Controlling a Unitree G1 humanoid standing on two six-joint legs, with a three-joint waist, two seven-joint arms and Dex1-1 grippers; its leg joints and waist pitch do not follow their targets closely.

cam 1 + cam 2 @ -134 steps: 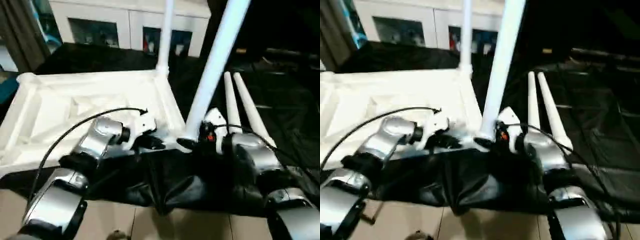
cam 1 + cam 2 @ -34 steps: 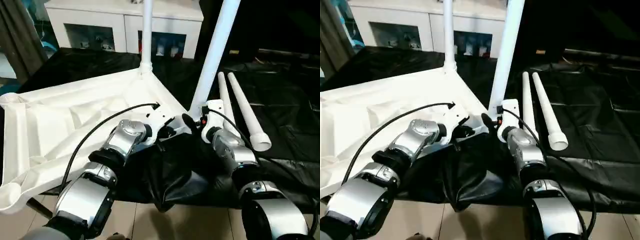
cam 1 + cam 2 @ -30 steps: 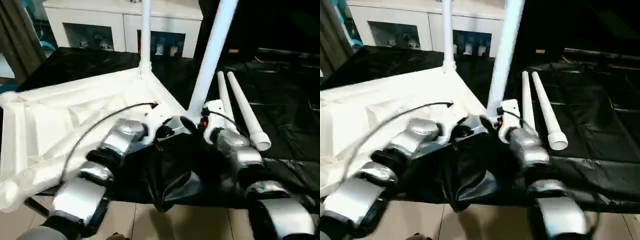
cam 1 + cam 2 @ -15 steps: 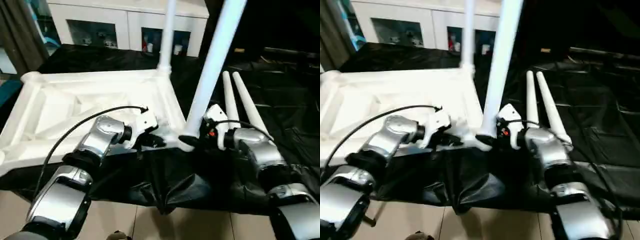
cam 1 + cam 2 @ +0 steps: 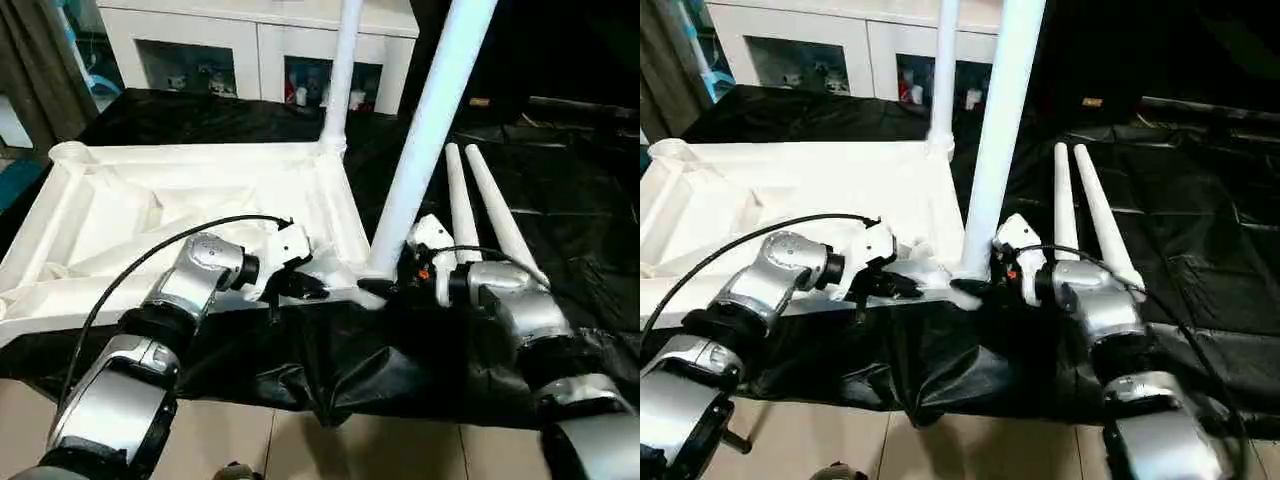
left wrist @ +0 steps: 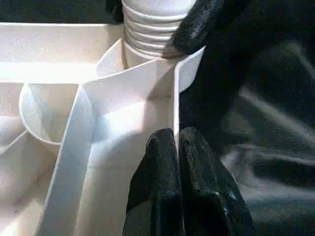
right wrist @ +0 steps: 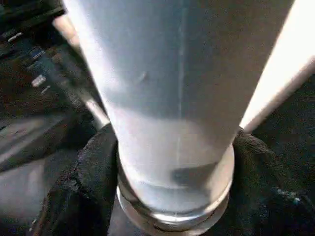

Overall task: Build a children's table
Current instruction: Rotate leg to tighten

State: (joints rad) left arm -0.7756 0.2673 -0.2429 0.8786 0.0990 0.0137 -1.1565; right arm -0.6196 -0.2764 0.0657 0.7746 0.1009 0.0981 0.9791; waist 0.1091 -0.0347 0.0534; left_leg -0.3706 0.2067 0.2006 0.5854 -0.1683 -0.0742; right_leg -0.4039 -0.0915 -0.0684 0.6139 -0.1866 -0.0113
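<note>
1. Standing upright in two corner sockets of the upturned tabletop (image 5: 190,200) are two legs: the far leg (image 5: 340,80) at the far right corner and the near leg (image 5: 425,130) at the near right corner, so the build looks about half done.
2. The tabletop lies ribbed side up on the black sheet (image 5: 560,200) that covers the work table, towards the sheet's left side and near edge.
3. The left gripper (image 6: 176,147) has its jaws pressed together on the thin wall of the tabletop's near edge, just beside the near leg's socket.
4. The right gripper (image 7: 172,162) has its black fingers (image 7: 83,177) wrapped around the base of the near leg, clamped on it where its ridged end enters the socket; whether it is fully seated I cannot tell.
5. Two spare legs (image 5: 480,210) lie side by side on the sheet, just right of the tabletop.
6. Left to do, by my judgement: finish this leg, fit both spares into the empty left sockets (image 5: 70,152), then turn the table over.
</note>
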